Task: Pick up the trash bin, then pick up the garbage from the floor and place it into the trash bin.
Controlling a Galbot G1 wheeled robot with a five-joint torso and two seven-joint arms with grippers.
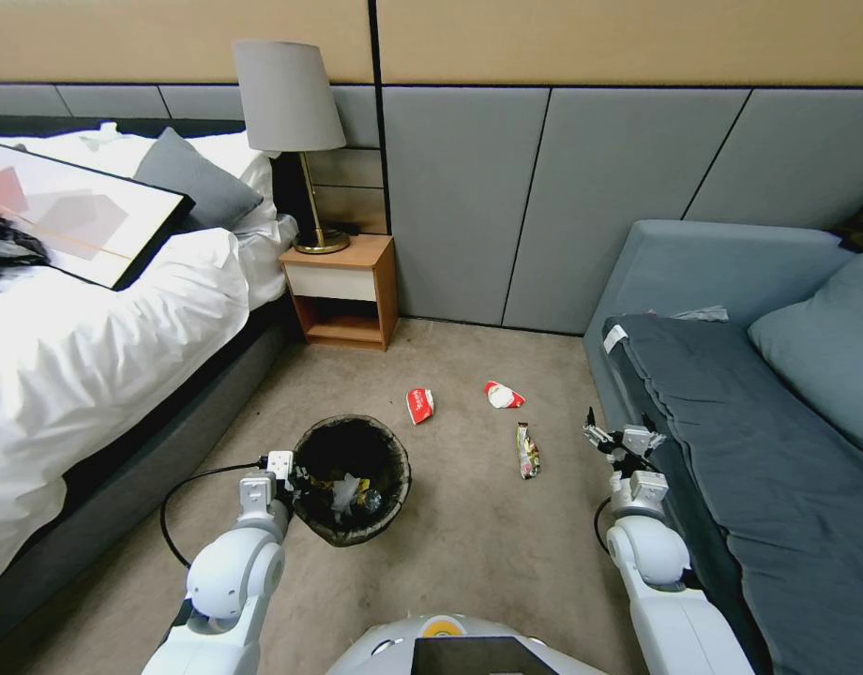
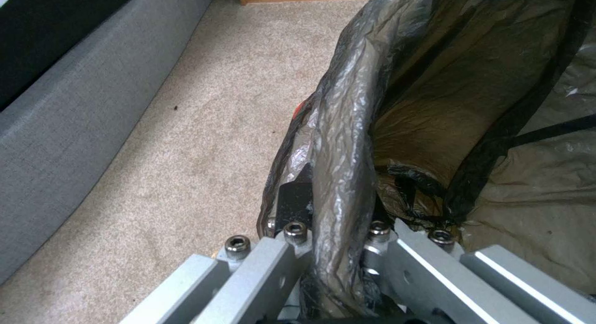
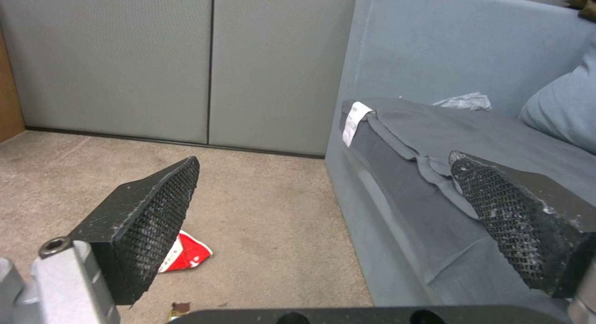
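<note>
On the floor between bed and sofa, head view, my left tool (image 1: pixel 286 472) holds the trash bin (image 1: pixel 352 480) by its rim, three garbage pieces beyond. Left wrist: fingers (image 2: pixel 297 200) clamp the liner. Right wrist: right tool (image 3: pixel 323 203) gapes empty above the red packet (image 3: pixel 185 256); I judge picking is next, reaching down.

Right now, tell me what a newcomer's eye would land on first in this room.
The trash bin with its black liner, gripped at the rim by the left gripper, stands out on the carpet between the bed and the sofa. Beyond it lie three scraps: a red packet, a red-and-white packet and a dark wrapper. The right gripper hangs open beside the sofa.
</note>
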